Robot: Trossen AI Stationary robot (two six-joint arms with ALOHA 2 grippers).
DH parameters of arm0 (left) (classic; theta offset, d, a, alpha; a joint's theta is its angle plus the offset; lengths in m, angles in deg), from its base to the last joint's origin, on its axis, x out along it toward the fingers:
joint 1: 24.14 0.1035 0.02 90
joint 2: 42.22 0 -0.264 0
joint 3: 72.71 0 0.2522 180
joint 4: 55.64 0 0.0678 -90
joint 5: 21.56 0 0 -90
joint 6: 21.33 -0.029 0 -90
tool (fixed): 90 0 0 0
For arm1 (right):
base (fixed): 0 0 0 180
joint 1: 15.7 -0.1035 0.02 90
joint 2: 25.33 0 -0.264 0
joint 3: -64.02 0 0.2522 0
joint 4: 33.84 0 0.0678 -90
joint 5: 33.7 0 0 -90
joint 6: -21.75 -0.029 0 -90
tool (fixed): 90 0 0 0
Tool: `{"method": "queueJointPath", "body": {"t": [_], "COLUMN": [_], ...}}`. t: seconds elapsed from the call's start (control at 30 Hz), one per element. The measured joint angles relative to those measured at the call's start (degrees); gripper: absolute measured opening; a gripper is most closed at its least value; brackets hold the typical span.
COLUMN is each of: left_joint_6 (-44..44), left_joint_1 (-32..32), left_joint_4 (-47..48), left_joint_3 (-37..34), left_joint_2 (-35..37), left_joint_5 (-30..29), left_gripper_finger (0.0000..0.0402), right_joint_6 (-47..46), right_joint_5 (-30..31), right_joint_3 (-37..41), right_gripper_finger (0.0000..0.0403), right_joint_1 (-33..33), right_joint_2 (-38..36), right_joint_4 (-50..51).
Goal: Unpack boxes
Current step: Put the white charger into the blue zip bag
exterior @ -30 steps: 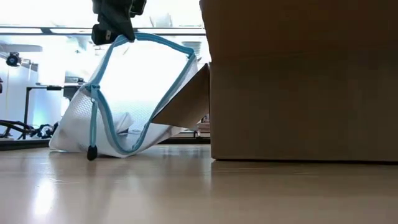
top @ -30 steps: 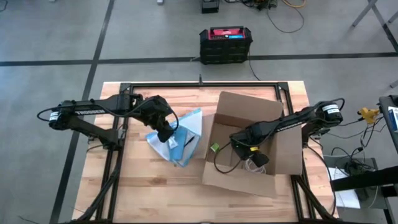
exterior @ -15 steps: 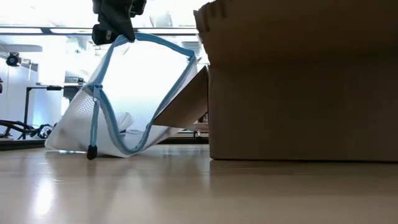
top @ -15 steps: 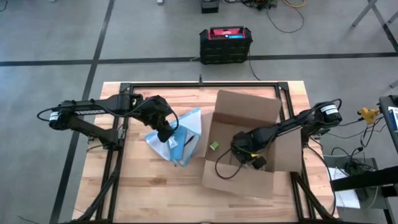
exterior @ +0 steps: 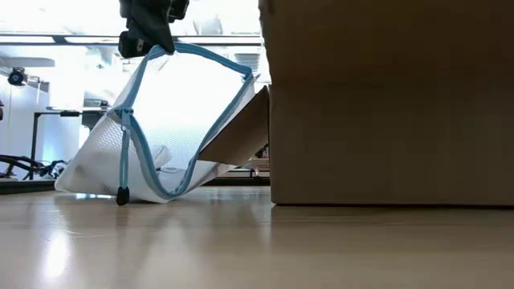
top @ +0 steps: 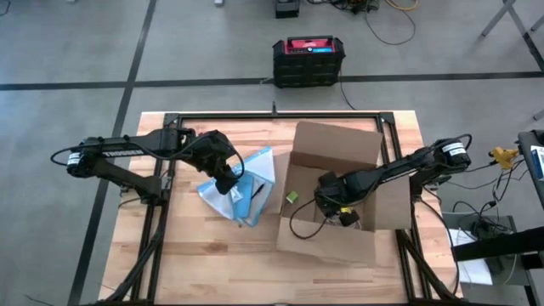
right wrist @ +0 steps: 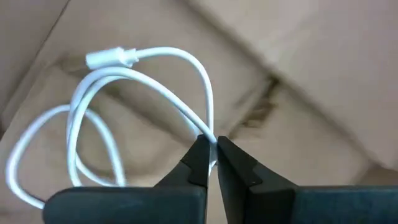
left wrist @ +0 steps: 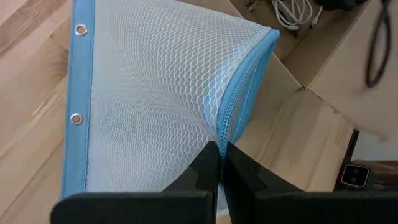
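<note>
1. Right gripper (right wrist: 211, 163) has just snapped from wide open to closed; its jaws now pinch strands of the white cable (right wrist: 144, 81) inside the cardboard box (top: 340, 191).
2. Over the same second the right arm has shifted slightly toward the box's middle; the box itself sits in the same spot on the right half of the table (top: 187, 242), flaps open.
3. Left gripper (left wrist: 219, 163) unchanged: still clamped on the blue zipper edge of the mesh bag (left wrist: 155, 99), holding its mouth open just left of the box.
4. Small green item (top: 291, 198) still lies in the box.
5. Read: grasp looks made, so next is likely lifting the cable out toward the bag. Thin multi-strand pinch, could slip.
</note>
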Motion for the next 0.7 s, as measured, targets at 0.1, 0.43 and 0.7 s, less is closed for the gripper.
{"method": "queueJointPath", "body": {"t": [0.1, 0.43, 0.7], "left_joint_6": [0.0, 0.0, 2.8], "left_joint_1": [0.0, 0.0, 0.1], "left_joint_4": [0.0, 0.0, -0.1], "left_joint_3": [0.0, 0.0, 0.0], "left_joint_2": [0.0, 0.0, 0.0], "left_joint_5": [0.0, 0.0, 0.0], "left_gripper_finger": [0.0000, 0.0000, 0.0000], "right_joint_6": [-0.8, -6.4, -4.5], "right_joint_5": [1.9, 7.5, 11.2], "right_joint_3": [-2.1, -10.9, -29.5], "right_gripper_finger": [0.0001, 0.0001, 0.0000], "right_joint_1": [0.1, 2.9, 5.2], "right_joint_2": [-2.1, -8.4, -8.4], "right_joint_4": [1.3, 4.3, 0.5]}}
